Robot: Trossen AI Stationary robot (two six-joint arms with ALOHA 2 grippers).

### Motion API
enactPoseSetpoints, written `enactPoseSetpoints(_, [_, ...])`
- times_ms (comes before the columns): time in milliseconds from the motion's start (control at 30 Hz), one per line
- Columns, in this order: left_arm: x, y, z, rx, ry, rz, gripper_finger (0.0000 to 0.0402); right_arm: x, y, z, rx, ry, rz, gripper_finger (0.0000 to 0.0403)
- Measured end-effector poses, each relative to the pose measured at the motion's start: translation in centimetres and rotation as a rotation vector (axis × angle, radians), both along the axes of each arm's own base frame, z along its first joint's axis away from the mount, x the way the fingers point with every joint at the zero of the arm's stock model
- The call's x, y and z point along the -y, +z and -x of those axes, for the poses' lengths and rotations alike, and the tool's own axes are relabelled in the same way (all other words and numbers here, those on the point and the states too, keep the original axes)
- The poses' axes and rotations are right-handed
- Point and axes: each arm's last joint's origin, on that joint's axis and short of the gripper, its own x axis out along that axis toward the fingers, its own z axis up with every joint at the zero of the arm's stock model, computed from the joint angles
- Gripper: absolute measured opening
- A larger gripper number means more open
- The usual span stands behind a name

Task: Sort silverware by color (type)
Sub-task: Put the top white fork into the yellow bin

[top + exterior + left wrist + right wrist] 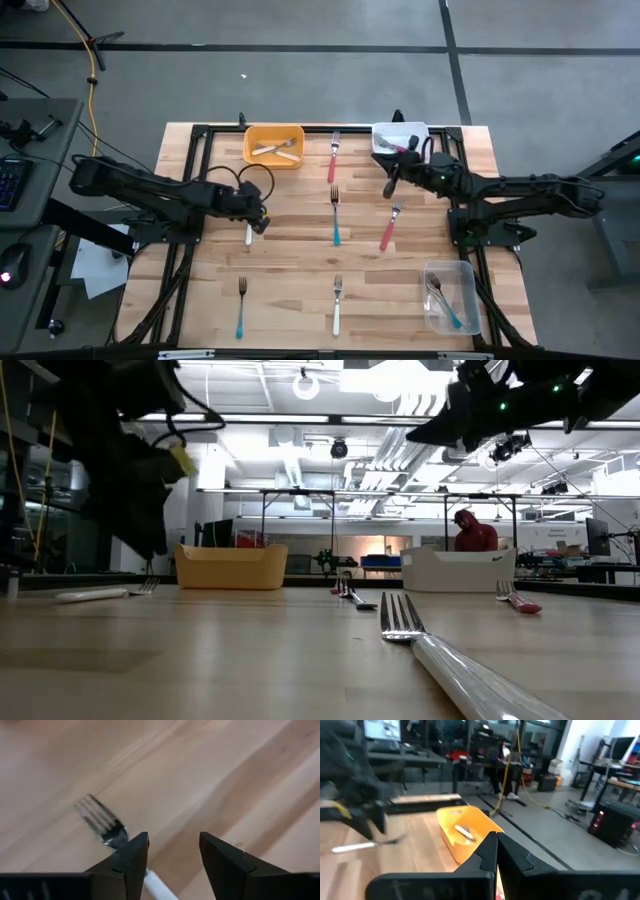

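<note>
Small forks with metal heads and plastic handles lie on the wooden table. My left gripper [256, 218] [172, 855] is open and hovers just above a white-handled fork [248, 236] [102, 822] that lies flat. The fork's handle [159, 886] runs under the gap, close to one finger. My right gripper [391, 186] [496, 851] is shut and raised near the white bin [400, 140]. I see nothing between its fingers. It points toward the yellow bin [465, 835].
The yellow bin [273, 146] holds white forks, the white bin red ones, and a clear bin [449, 297] teal ones. Loose forks: red [332, 158], teal [336, 216], red [388, 230], teal [241, 306], white [338, 306], white. A person in red [474, 532] stands beyond the table.
</note>
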Motion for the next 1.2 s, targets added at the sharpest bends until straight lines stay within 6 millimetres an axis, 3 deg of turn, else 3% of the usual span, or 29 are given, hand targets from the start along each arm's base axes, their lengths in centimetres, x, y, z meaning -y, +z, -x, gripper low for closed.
enactPoseSetpoints(200, [-0.2, -1.5, 0.2, -0.089, 0.028, 0.004, 0.0177, -1.9, 2.1, 1.4, 0.076, 0.080, -0.004, 0.0001])
enactPoseSetpoints(433, [-0.1, -2.6, 0.0, -0.152, 0.023, 0.028, 0.0177, -3.0, 2.2, 2.6, 0.022, 0.111, 0.004, 0.0000])
enactPoseSetpoints(900, [-0.4, -3.8, -0.4, -0.220, 0.032, 0.044, 0.0175, -3.3, 2.1, 2.5, 0.016, 0.102, 0.012, 0.0000])
enactPoseSetpoints(1200, [-0.5, -3.8, -0.8, -0.204, -0.080, 0.070, 0.0105, -3.3, 2.1, 2.5, 0.015, 0.102, 0.012, 0.0000])
